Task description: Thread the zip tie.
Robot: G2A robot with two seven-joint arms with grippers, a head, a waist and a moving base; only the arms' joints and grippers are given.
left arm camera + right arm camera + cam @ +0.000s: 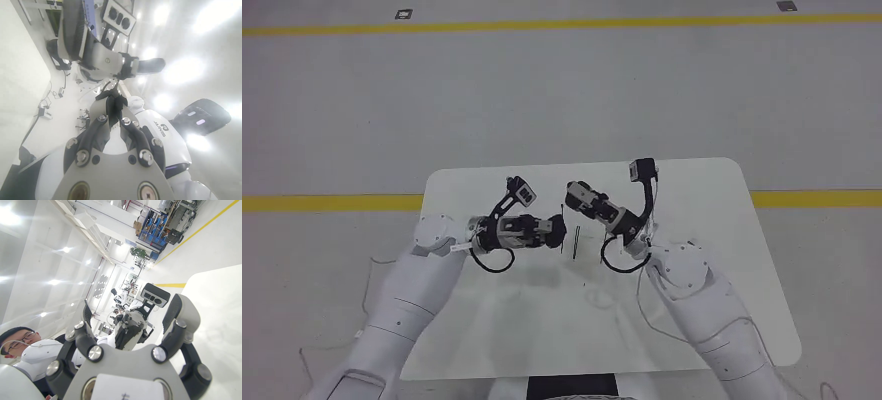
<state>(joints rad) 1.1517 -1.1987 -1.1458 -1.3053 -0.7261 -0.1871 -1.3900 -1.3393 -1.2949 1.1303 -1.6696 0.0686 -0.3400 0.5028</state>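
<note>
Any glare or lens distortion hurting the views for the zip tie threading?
Left wrist view: ceiling lights bloom into haze, yet the dark zip tie pinched in the left gripper stands out. Right wrist view: flare on one side, wide-lens bending toward the edges, open right gripper evenly lit. Top view: even light, no glare on the table.

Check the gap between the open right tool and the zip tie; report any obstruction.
Nothing visible stands between them. The thin black plastic zip tie sticks out of the shut left tool, and the open right tool faces it across open air above the white table.
</note>
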